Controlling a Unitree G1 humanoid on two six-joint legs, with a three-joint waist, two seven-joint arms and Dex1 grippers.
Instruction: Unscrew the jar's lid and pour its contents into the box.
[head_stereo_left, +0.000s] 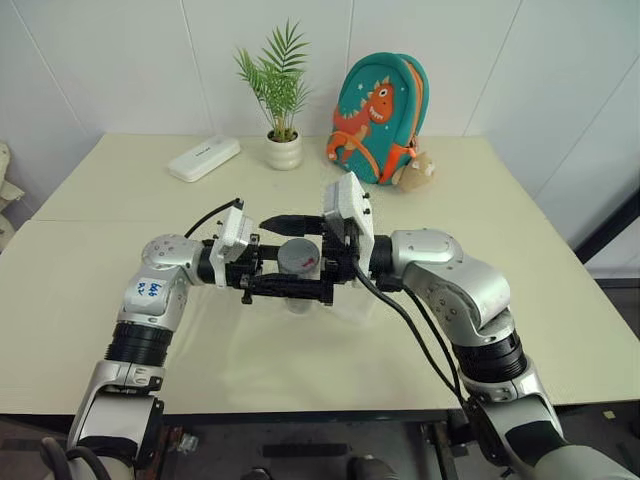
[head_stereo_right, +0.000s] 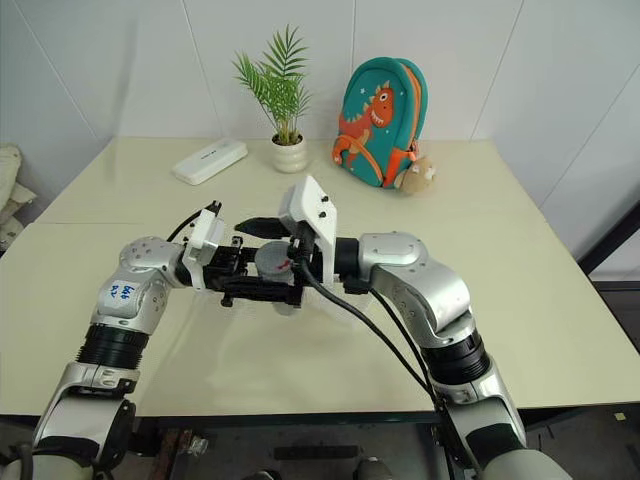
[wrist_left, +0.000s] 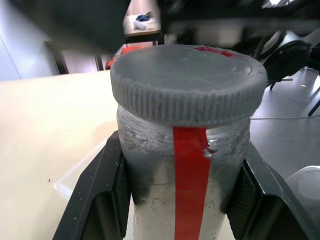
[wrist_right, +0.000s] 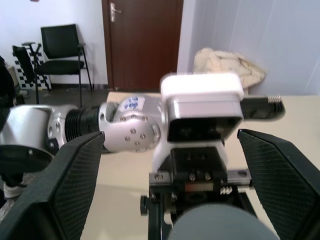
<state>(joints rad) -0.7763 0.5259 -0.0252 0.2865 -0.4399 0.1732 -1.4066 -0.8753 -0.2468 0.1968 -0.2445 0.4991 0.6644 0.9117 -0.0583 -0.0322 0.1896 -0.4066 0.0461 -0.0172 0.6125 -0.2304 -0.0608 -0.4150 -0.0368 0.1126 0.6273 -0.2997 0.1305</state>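
Clamping the jar (wrist_left: 187, 165) by its stiff, slick body, the left gripper (head_stereo_left: 290, 280) is holding it above the tabletop's near edge; right gripper (head_stereo_left: 300, 225) is gaping wide around the ridged lid (wrist_left: 187, 82).

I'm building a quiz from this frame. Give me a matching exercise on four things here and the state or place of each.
Column one:
1. jar
2. lid
3. right gripper
4. backpack

Column two:
A. open, fingers apart above the lid
B. clamped in the left gripper
C. at the table's far edge, beside the plant
D. screwed on the jar

Pairs: 1-B, 2-D, 3-A, 4-C
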